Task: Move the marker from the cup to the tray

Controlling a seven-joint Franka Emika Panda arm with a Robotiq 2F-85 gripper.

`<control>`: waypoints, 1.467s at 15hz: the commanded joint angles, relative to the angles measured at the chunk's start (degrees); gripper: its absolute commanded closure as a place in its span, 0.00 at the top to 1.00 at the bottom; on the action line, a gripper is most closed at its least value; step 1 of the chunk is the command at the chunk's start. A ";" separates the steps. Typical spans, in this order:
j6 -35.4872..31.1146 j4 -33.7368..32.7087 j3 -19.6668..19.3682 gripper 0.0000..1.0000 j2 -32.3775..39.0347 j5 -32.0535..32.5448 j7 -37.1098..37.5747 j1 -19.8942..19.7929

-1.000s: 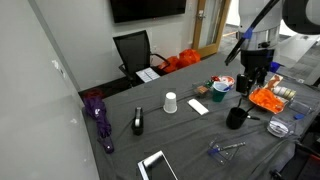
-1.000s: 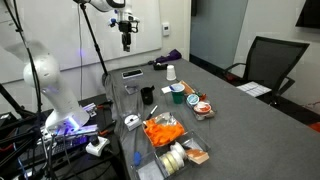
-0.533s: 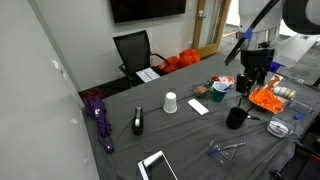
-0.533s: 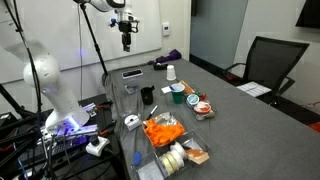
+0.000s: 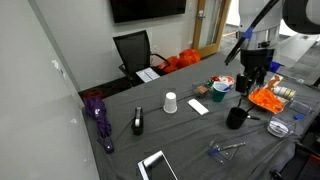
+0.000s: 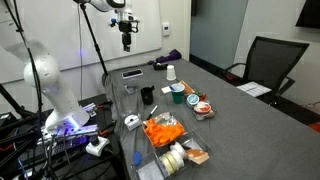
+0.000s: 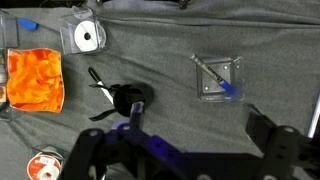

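Approach: small teal-green round cup point(image 5: 221, 88), shallow orange rectangular tray point(image 5: 268, 98) beside it.
Fingers point(image 7: 270, 132) wide, empty; you should descend squarely over the marker.

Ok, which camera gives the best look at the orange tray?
The wrist view: it looks almost straight down on the tray, so its rectangular outline shows clearly. In both exterior views the tray is smaller and seen at a slant among other things on the table.
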State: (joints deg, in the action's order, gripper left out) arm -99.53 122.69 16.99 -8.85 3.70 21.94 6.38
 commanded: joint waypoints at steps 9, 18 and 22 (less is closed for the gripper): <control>-12.64 4.08 -5.77 1.00 -0.49 7.81 1.33 -0.55; -19.74 3.01 -10.46 1.00 3.30 14.41 9.65 -4.13; -28.97 4.07 -12.96 1.00 5.28 12.07 6.29 -4.78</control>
State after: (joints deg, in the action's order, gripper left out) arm -122.76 125.99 5.05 -5.17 16.62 29.84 2.50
